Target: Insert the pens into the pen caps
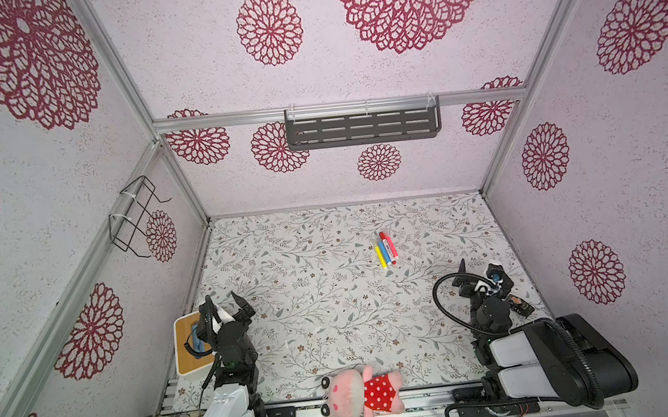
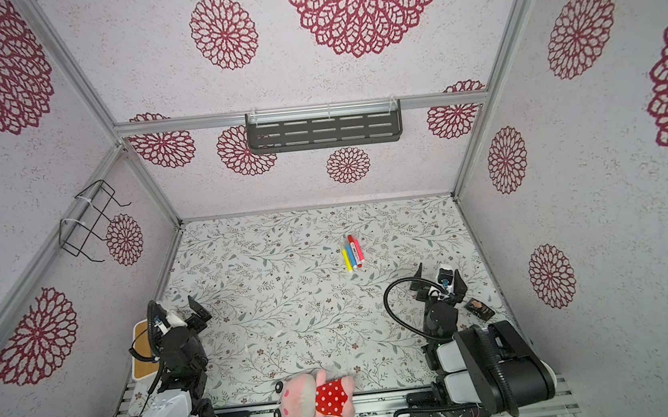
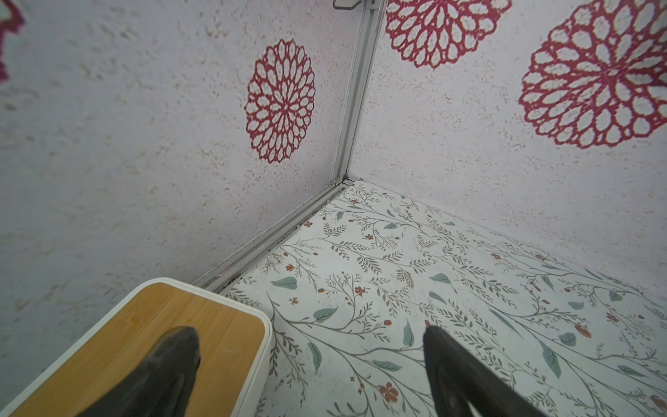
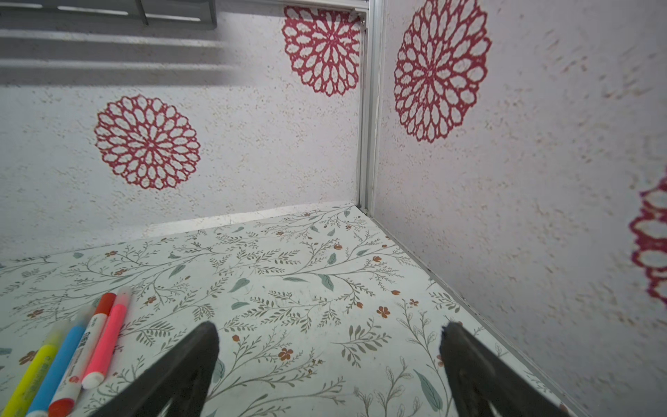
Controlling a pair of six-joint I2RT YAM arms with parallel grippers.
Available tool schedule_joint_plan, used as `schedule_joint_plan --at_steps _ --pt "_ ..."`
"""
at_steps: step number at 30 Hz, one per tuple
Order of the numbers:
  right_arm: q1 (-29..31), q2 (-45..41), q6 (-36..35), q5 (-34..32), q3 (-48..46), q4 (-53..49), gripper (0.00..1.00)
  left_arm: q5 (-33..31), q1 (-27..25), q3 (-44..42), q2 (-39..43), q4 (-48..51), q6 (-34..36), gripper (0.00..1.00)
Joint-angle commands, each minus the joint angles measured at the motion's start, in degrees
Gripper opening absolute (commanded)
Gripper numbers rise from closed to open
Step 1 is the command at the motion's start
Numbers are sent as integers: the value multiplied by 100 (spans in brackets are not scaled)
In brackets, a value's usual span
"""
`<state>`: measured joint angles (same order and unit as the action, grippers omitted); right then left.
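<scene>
while both arms rest at the near side of the table, four pens lie right of its middle, side by side and touching: one yellow pen, one blue pen, one white-barrelled pen with red at both ends, one pink pen. the left gripper is spread wide and holds nothing, one finger over one wood-topped box. the right gripper is likewise spread and holds nothing, near the pens but apart from them. one plush pig lies at the near edge.
</scene>
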<state>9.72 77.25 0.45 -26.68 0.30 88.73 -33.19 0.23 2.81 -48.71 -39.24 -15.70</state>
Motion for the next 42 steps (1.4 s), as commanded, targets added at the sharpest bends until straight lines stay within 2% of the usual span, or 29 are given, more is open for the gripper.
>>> schedule_joint_plan --at_steps 1,4,8,14,18,22,24,26,30,32,36,42 --pt "-103 68 -91 163 -556 778 99 281 132 -50 -345 -792 -2 99" --pt "-197 554 -159 219 -285 794 99 472 231 79 -740 -1002 21 99" --pt "-190 1466 -424 689 179 818 99 734 435 88 -1149 -1490 -70 99" --pt "-154 1503 -478 644 251 780 99 1004 639 152 -1767 -2155 -88 99" --pt "-159 1503 -480 542 302 726 99 1376 698 382 -2600 -2800 212 99" --pt "-154 1357 -460 583 548 100 99 1764 808 419 -4084 -4213 302 99" --pt "-178 1302 -435 577 654 -172 99 2129 846 736 -4322 -4085 505 99" --pt "-190 1277 -422 580 741 -361 99 2260 838 722 -4204 -3899 486 99" --pt "-479 1148 -99 825 1250 -1494 99 2799 822 897 -4252 -3732 754 99" --pt "-771 1099 148 1212 1498 -2116 99 3075 850 1214 -4038 -2873 771 99" --pt "-816 1098 173 1288 1494 -2092 99 3357 910 2236 -4065 -914 879 99" --pt "-822 1103 175 1305 1500 -2096 99 3378 1014 2212 -4042 -935 717 99"
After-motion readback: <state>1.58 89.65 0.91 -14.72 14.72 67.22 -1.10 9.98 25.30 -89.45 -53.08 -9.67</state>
